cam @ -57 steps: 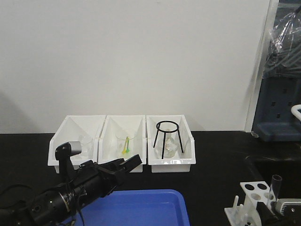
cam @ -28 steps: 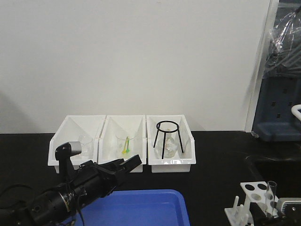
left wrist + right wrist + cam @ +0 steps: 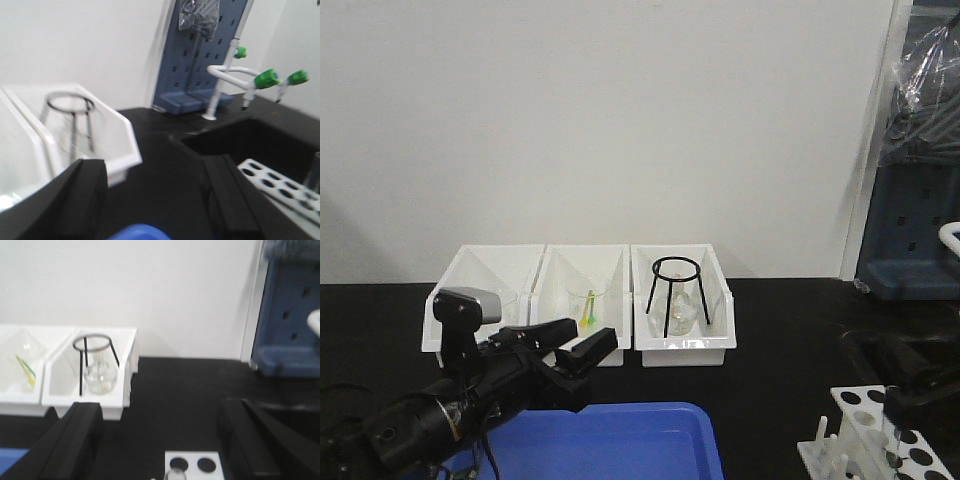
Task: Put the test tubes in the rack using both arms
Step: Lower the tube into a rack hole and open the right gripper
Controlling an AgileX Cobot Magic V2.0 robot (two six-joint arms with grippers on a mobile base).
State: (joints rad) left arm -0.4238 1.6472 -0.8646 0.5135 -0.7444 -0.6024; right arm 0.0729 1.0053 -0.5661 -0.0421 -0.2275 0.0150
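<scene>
Front-facing exterior view first: my left end effector (image 3: 570, 345) hangs at about eight o'clock in the picture, its two black fingers (image 3: 588, 352) spread apart with nothing between them, above the far edge of a blue tray (image 3: 620, 440) on the black surface (image 3: 780, 340). A grey-capped post (image 3: 460, 303) stands on that arm. Behind it, three white bins (image 3: 580, 300) sit side by side against the wall; the middle one holds a clear beaker (image 3: 586, 298) with a yellow-green stick in it, and the one at three o'clock of it holds a black wire stand (image 3: 676, 293) over a round glass flask (image 3: 680, 317).

At five o'clock in this view is the white rack (image 3: 880, 430), with round holes in its top plate and pegs on its near side. One test tube (image 3: 892, 435) seems to stand upright in it, though it is faint and I cannot be sure which hole it sits in. A dark part of my right arm (image 3: 910, 375) hovers just above the rack.

My right wrist camera shows the right end effector (image 3: 160, 445) with its black fingers (image 3: 80, 440) wide apart, holding nothing. Between them, at six o'clock, lies a corner of the rack (image 3: 192, 464), with the rim of a test tube (image 3: 175, 475) just at the bottom edge.

My left wrist camera is blurred; the rack (image 3: 280, 187) appears at four o'clock, beside a dark sink (image 3: 250, 142).
</scene>
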